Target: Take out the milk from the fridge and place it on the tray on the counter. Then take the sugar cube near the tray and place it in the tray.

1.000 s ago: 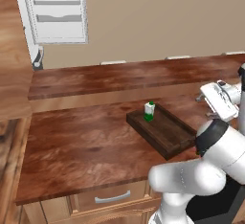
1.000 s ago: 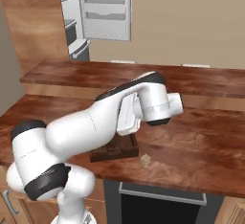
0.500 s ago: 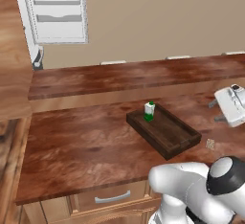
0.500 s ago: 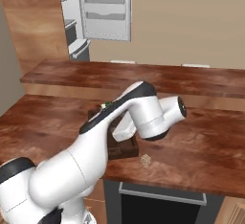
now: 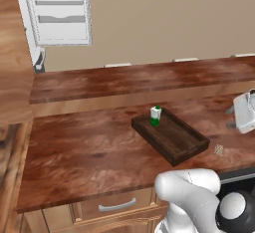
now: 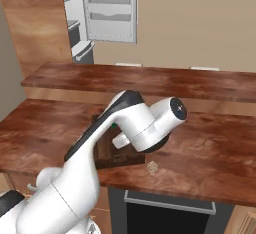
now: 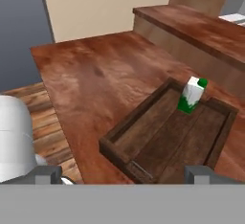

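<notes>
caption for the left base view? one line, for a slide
Milk standing in the far corner of the tray on the counter, sugar cube beside the tray, open gripper at right.

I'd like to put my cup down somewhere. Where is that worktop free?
The counter is bare left of the tray. Inside the tray, most of the floor is free; the milk stands in its far corner. The sugar cube lies right of the tray.

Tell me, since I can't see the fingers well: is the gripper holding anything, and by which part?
Nothing is held. The gripper is open; the milk stands in the tray.
</notes>
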{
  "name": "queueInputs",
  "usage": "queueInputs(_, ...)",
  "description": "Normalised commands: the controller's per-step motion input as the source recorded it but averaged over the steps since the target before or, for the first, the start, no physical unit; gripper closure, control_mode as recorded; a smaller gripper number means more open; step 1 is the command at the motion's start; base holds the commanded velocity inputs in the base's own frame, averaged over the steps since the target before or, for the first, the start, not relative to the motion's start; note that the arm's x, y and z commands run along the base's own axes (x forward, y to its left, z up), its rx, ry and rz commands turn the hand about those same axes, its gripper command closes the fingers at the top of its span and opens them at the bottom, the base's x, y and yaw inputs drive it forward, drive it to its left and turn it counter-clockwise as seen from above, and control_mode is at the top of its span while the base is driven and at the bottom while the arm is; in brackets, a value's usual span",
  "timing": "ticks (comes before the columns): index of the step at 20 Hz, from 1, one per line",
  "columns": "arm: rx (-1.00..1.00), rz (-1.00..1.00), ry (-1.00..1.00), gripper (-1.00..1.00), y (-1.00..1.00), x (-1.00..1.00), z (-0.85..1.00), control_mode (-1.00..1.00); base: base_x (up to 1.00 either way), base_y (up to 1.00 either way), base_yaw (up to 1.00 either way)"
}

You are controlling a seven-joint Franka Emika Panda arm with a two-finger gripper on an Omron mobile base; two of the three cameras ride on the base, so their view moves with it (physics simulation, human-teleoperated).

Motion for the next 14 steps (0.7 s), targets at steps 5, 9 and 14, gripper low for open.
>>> queueInputs(5,-0.18,-0.13,0.10,-1.00,0.00,-0.41,0.00,-1.00,0.00,0.00,0.00)
queueInputs(9,-0.21,-0.15,0.15,-1.00,0.00,-0.35,0.00,-1.00,0.00,0.00,0.00)
queueInputs(14,-0.23,-0.13,0.24,-1.00,0.00,-0.15,0.00,-1.00,0.00,0.00,0.00)
